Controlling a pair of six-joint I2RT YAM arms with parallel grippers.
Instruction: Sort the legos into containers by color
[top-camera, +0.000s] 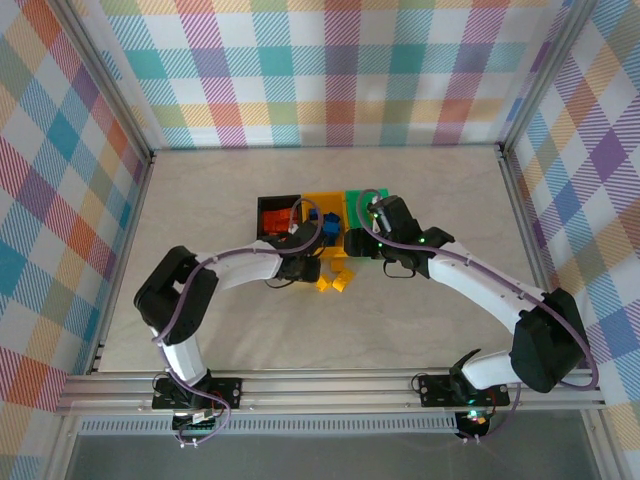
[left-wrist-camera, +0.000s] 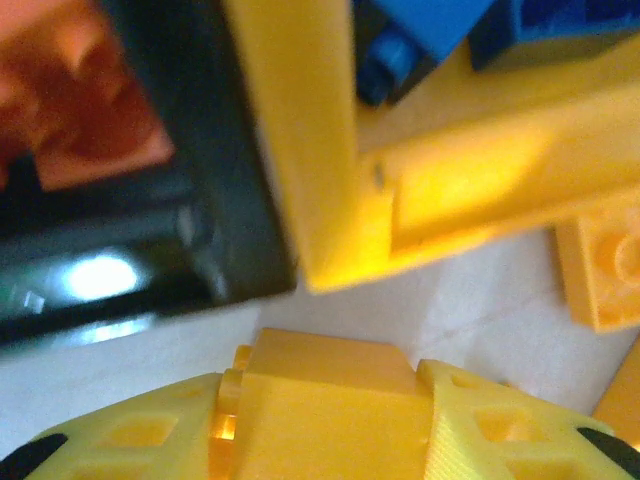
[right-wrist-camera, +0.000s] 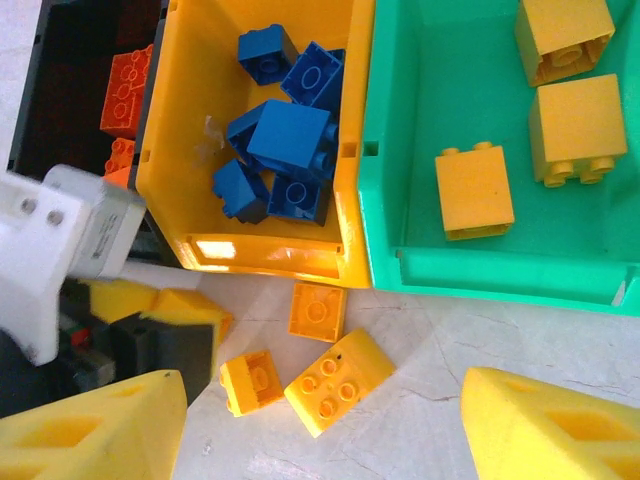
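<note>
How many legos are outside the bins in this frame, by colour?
Yellow legos: 4, namely 3 loose on the table and 1 yellow lego between the fingers of the left gripper
Blue legos: 0, all seen lie in the yellow bin
Orange legos: 0, all seen lie in the black bin
Total outside: 4

Pale, marble-veined tabletop (top-camera: 200, 200) carries three open bins in a row, walls touching: black bin (right-wrist-camera: 85, 40) on the left, yellow bin (right-wrist-camera: 270, 255) in the middle, green bin (right-wrist-camera: 500, 270) on the right; three loose yellow bricks lie on the surface just before the yellow bin's near wall: a square brick (right-wrist-camera: 317, 311) nearest it, a small brick (right-wrist-camera: 251, 383) and a four-stud brick (right-wrist-camera: 338, 381) just beside each other.
</note>
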